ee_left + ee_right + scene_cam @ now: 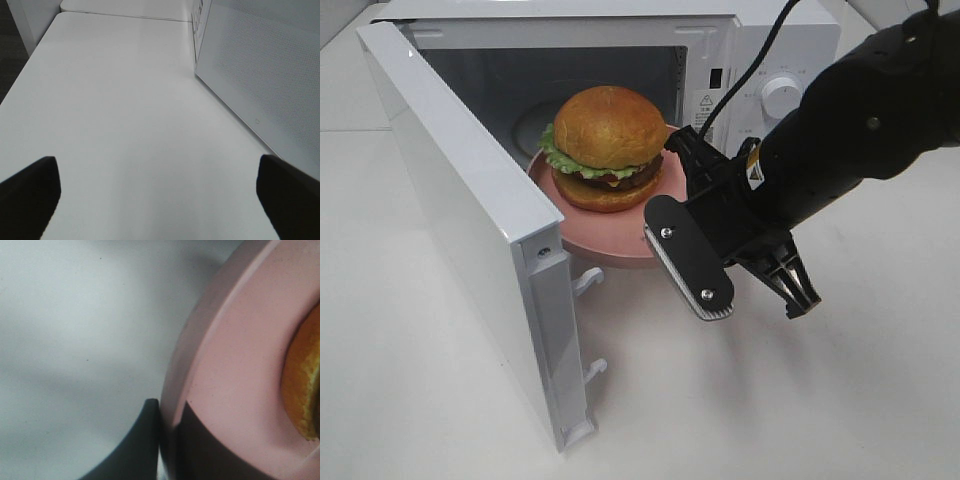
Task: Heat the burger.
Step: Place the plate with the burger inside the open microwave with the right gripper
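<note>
The burger (608, 145), with golden buns, green lettuce and a dark patty, sits on a pink plate (620, 240) at the mouth of the open microwave (620, 20). The plate's front edge sticks out past the opening. My right gripper (672, 258) reaches in from the right and is shut on the plate's near rim. In the right wrist view the rim (175, 390) sits between the dark fingers (142, 445), with the bun's edge (305, 390) beside it. My left gripper (160, 200) is open and empty over bare table; it does not show in the high view.
The microwave door (470, 200) swings out to the left front, with its latch hooks (588, 282) facing the plate. The control knob (782, 95) is on the right panel. A white panel of the microwave (260, 75) stands close to the left gripper. The white table (770, 400) lies all around.
</note>
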